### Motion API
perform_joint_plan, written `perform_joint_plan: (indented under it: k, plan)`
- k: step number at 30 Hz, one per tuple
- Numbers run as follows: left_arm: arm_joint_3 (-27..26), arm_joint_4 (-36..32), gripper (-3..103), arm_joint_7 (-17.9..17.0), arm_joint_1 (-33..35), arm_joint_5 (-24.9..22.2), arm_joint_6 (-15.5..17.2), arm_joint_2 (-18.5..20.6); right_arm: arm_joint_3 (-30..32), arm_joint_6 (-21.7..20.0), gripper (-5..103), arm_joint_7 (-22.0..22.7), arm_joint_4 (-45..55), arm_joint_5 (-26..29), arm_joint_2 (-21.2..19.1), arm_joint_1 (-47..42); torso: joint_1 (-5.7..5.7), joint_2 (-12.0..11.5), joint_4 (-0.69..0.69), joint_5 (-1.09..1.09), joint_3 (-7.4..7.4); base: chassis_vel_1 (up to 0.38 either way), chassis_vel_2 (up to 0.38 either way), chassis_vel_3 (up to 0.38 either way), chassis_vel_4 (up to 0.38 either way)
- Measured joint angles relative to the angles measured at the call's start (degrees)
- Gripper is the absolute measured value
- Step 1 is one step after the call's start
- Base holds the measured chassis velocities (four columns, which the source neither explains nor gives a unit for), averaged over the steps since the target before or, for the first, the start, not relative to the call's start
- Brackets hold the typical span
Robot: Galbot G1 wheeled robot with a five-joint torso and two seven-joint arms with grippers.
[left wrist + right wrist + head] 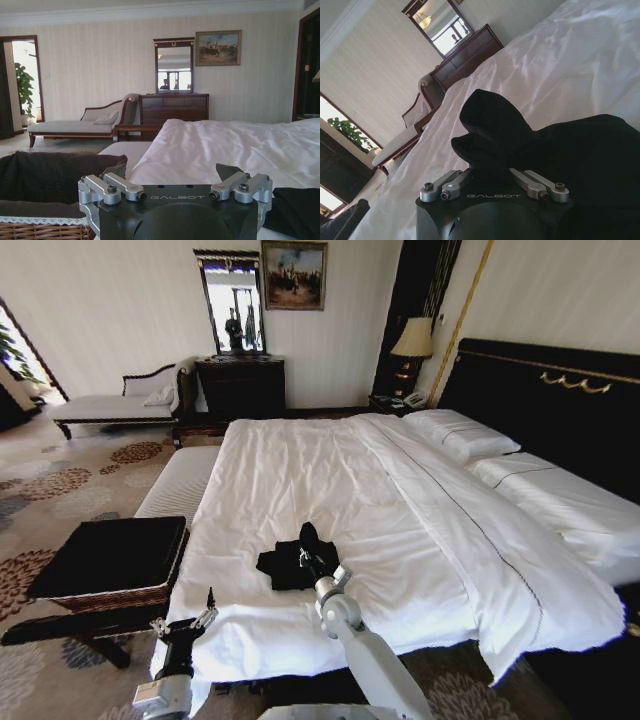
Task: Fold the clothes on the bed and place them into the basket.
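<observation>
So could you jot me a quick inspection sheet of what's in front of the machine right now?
Surface: bed, white duvet, smooth apart from soft creases.
Job's things: black T-shirt lying mostly flat near the foot of the bed; basket beside the bed, black top.
Clutter: nothing seen.
End effectors: right end effector at the T-shirt, fingers around a raised fold; left end effector open, at the bed's edge near the basket.
Cables: nothing seen.
Surroundings: padded bench, chaise longue, dresser, mirror, lamp.

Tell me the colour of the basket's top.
Black; the basket top shows best in the head view.
</observation>
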Motion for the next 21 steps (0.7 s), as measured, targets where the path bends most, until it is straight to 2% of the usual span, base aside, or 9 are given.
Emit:
perform_joint_plan:
  k: [6, 9, 11, 12, 15, 17, 18, 20, 21]
  plan:
    - [-0.1, 0.2, 100, 0.0, 0.0, -0.1, -0.2, 0.0, -0.9, 0.6, 7, -0.3, -3.6, -1.4, 0.9, 1.3, 0.0, 0.0, 0.01, 0.0, 0.0, 0.0, 0.0, 0.0, 0.0]
    - [-0.3, -0.1, 100, 0.0, 0.1, -0.1, -0.3, 0.0, -2.0, 0.6, 24, -0.2, -2.9, -1.4, 0.6, 1.3, 0.0, 0.0, 0.0, 0.0, 0.0, 0.0, 0.0, 0.0, 0.0]
    - [-0.4, -0.1, 100, 0.0, 0.1, -0.1, -0.3, 0.0, -2.5, 0.6, 24, -0.2, -2.4, -1.5, 0.4, 1.2, 0.0, 0.0, 0.0, 0.0, 0.0, 0.0, 0.0, 0.0, 0.0]
    - [-0.4, 0.0, 100, 0.0, 0.2, -0.1, -0.4, -0.1, -4.7, 0.5, 35, 0.2, -1.1, -1.9, -0.5, 0.9, 0.0, 0.0, 0.0, 0.0, 0.0, 0.0, 0.0, 0.0, 0.0]
    - [-0.2, 0.1, 100, -0.1, 0.2, -0.1, -0.4, -0.1, -6.7, 0.3, 40, 0.3, -0.3, -3.0, -1.1, 0.8, 0.0, 0.0, 0.01, 0.0, 0.0, 0.0, 0.0, 0.0, 0.0]
    - [0.0, -0.1, 100, -0.1, 0.1, -0.1, -0.4, -0.2, -8.5, 0.0, 51, 0.3, 1.1, -3.5, -1.7, 0.4, 0.0, 0.0, 0.01, 0.01, 0.0, 0.0, 0.0, 0.0, 0.0]
    - [0.0, -0.1, 100, -0.1, 0.1, -0.1, -0.4, -0.2, -8.5, 0.0, 51, 0.3, 1.1, -3.5, -1.7, 0.4, 0.0, 0.0, 0.01, 0.01, 0.0, 0.0, 0.0, 0.0, 0.0]
    - [0.1, -0.2, 100, -0.2, 0.0, 0.0, -0.3, -0.3, -9.5, 0.0, 61, 0.1, 2.9, -4.6, -2.3, -0.5, 0.0, 0.0, 0.01, 0.0, 0.0, 0.0, 0.0, 0.0, 0.0]
    - [0.1, -0.2, 100, -0.2, 0.0, 0.0, -0.3, -0.3, -9.5, 0.0, 61, 0.1, 2.9, -4.6, -2.3, -0.5, 0.0, 0.0, 0.01, 0.0, 0.0, 0.0, 0.0, 0.0, 0.0]
